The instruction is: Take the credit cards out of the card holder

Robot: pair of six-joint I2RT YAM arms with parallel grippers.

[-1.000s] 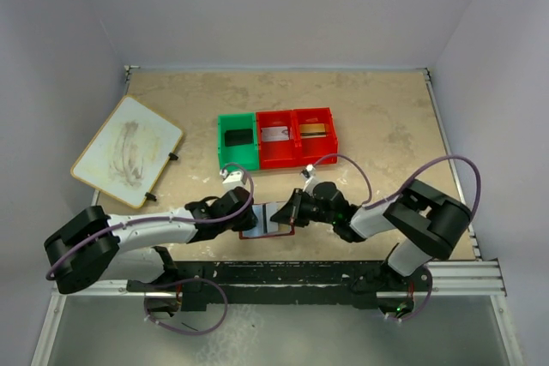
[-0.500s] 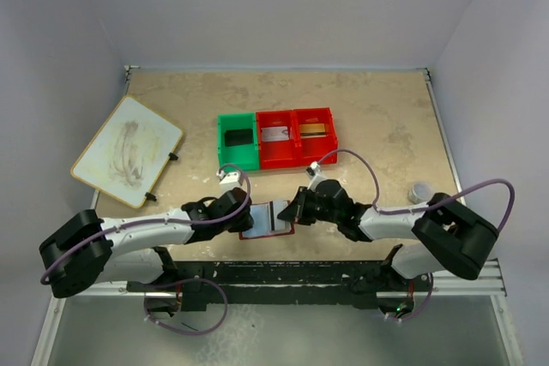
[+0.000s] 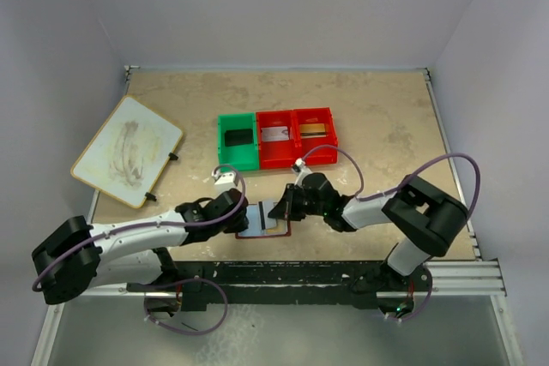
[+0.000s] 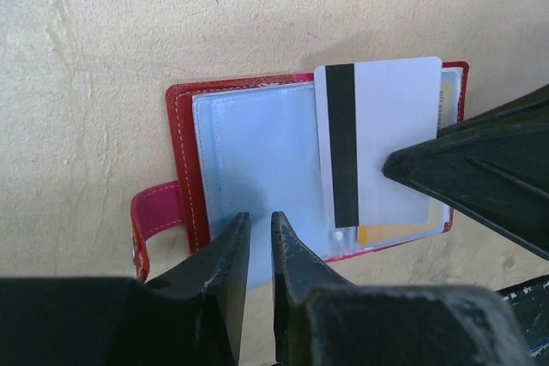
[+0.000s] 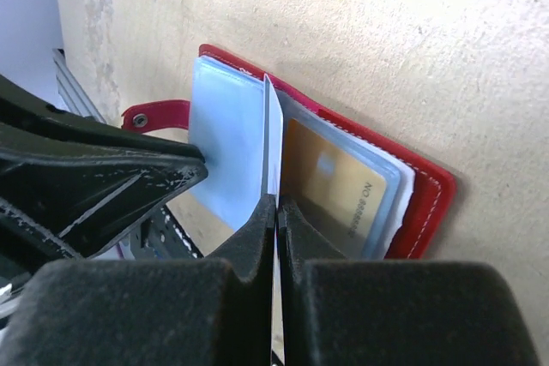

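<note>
Looking at my right gripper [image 5: 273,205] first, I see it clenched on the edge of a white card [image 4: 386,126] with a black stripe, tilted up over the open card holder [image 4: 182,126]. My left gripper [image 4: 260,227] has its jaws a slit apart, grasping nothing, tips on the pale blue sleeve [image 4: 249,152]. The holder lies on the table [image 3: 377,109] between both arms, a gold card [image 5: 330,182] in its right side, near the bin [image 3: 283,165].

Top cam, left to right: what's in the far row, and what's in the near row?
Far: white board → black card → silver card → gold card, each card in its own compartment of the tray. Near: left hand → card holder → right hand, pinching a white card.
</note>
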